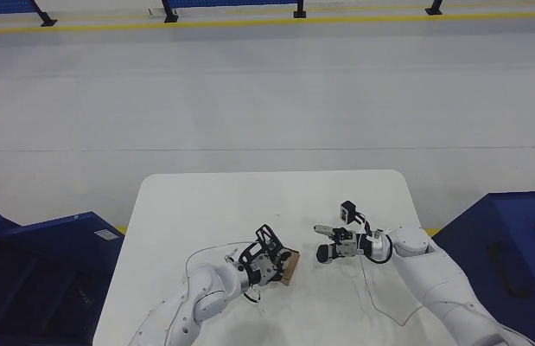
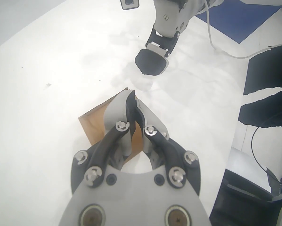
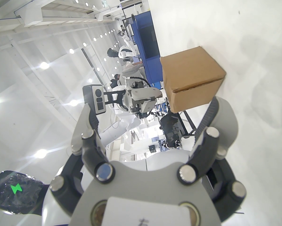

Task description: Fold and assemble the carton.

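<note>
we are judging the small brown cardboard carton (image 3: 192,76) mostly formed: its matte, squared walls are standing as a cube on the smooth white desk (image 1: 250,199), with one side seemingly left to close. our left claw (image 2: 132,102) is pinching a carton wall; our right claw (image 1: 324,241) is hanging spread nearby, not touching.

Small brown cardboard carton (image 1: 289,270) on the table (image 1: 250,208)
Folded into a box shape, sitting mid-table, nearer the front edge.
</note>
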Controlling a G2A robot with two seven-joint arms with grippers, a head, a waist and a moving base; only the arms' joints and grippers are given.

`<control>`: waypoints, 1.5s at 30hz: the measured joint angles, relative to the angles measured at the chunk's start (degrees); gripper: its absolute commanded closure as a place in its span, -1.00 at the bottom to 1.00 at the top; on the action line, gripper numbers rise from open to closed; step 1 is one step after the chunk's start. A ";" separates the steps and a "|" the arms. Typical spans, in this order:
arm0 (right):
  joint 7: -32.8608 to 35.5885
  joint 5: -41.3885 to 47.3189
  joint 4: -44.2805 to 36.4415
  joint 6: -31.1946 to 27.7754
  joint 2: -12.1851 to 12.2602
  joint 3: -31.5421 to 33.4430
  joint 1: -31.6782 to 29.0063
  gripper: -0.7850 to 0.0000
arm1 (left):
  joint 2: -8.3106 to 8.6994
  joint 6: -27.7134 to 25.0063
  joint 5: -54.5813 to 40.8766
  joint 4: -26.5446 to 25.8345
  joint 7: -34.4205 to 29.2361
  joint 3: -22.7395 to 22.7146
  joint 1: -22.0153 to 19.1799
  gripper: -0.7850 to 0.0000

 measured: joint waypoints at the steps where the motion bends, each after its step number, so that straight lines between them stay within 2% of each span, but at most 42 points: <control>1: 0.00 0.00 0.00 0.00 0.00 0.00 0.00 -1.00 | 0.00 -0.19 -0.08 0.27 -0.34 0.02 -0.03 1.00; 6: 0.00 0.00 0.00 0.00 0.00 0.00 0.00 -1.00 | -0.41 0.43 -1.01 2.20 -1.33 0.90 -1.25 1.00; 13: 0.00 0.00 0.00 0.00 0.00 0.00 0.00 -1.00 | 0.40 -0.09 1.15 -2.48 1.68 -1.04 1.70 1.00; 16: 0.00 0.00 0.00 0.00 0.00 0.00 0.00 -1.00 | 0.46 -0.01 1.06 -1.72 -0.21 -0.97 1.90 1.00; 20: 0.00 0.00 0.00 0.00 0.00 0.00 0.00 -1.00 | -0.12 1.06 -0.17 0.54 -2.47 0.45 0.10 1.00; 27: 0.00 0.00 0.00 0.00 0.00 0.00 0.00 -1.00 | 0.31 1.09 1.37 -2.80 0.69 -0.72 1.86 1.00; 34: 0.00 0.00 0.00 0.00 0.00 0.00 0.00 -1.00 | -0.24 1.49 -0.28 0.86 -1.60 0.47 -0.02 1.00; 40: 0.00 0.00 0.00 0.00 0.00 0.00 0.00 -1.00 | -0.02 0.95 1.01 -1.08 2.34 -0.21 0.90 1.00; 45: 0.00 0.00 0.00 0.00 0.00 0.00 0.00 -1.00 | -0.10 0.82 0.02 1.27 -0.15 -0.19 0.14 1.00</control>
